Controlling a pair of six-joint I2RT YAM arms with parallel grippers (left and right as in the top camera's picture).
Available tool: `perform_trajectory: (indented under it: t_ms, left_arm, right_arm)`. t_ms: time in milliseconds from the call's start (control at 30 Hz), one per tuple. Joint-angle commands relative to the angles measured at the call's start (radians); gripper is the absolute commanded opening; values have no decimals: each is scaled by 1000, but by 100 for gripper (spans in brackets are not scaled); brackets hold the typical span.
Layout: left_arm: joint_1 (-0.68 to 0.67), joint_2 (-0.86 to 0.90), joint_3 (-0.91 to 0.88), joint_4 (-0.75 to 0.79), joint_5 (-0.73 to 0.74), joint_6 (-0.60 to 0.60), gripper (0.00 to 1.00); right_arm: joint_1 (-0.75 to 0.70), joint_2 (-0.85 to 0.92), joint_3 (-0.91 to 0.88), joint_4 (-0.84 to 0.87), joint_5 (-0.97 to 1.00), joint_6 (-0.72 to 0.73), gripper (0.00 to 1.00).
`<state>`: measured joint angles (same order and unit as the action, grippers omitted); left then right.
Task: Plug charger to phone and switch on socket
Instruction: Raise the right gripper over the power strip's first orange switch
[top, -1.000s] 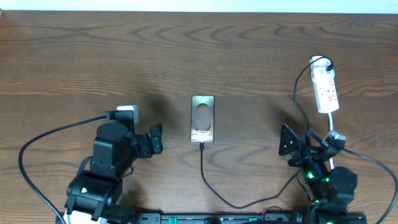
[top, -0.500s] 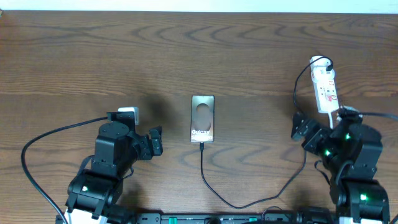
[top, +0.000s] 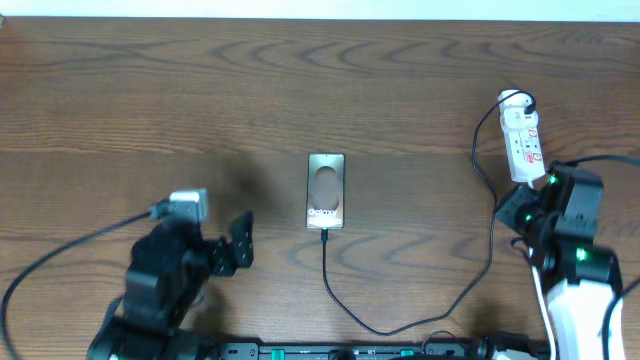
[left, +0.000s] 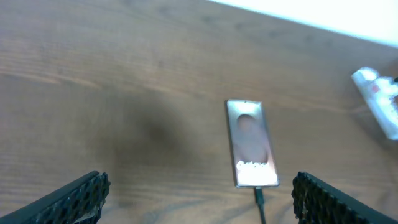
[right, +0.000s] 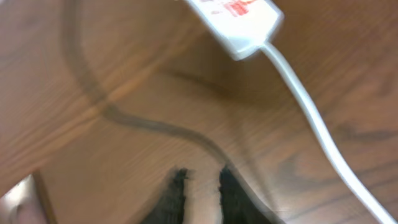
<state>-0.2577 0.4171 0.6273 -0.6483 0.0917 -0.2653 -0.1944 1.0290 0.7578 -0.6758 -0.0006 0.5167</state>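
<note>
- The left claw (left: 199, 190) is held high at the near edge of the counter (top: 200, 90). Its dimpled black fingers are spread wide and empty, facing the phone.
- The right claw (right: 202, 186) has its fingers drawn nearly together on nothing. It is close to the near end of the power strip, though that view is blurred.
- The charger cable (top: 326, 275) is thin, black and limp. It loops along the near side and runs up to the strip's far end.
- Its small plug tip (left: 257, 194) meets the phone's near edge, so the plugging step looks done.
- The phone (top: 326, 190) lies flat mid-counter, a slim glossy bronze-grey slab with a darker oval.
- The power strip (top: 524, 143) sits far right, hard white plastic with red marks and a thick white cord (right: 311, 118).
- Its switch seems the step left; I cannot tell whether it is on.
- The counter is dark wood grain.
</note>
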Motion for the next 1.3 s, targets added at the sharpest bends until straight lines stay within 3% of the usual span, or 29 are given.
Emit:
perform_trajectory:
  t_ms: [0,300,767,933,1267]
  left_arm:
    - [4,-109,7,-26,2,-9,95]
    - [4,-301,27,-28,-7,-39,96]
    - [4,-336,212,-117,-69,7,96]
    - [4,-336,248,-179,-164,6,96]
    - [4,-336,249,-182,-164,6,96]
  right_arm:
    - [-61,101,82,-3,39,37,1]
    - [-128,364,349,-85,23,85,1]
    - [-141,746,614,-69,28,127,1]
    - [-161,829,670,-59,-17,196,1]
    - [-208,942,673,45,-193,302,1]
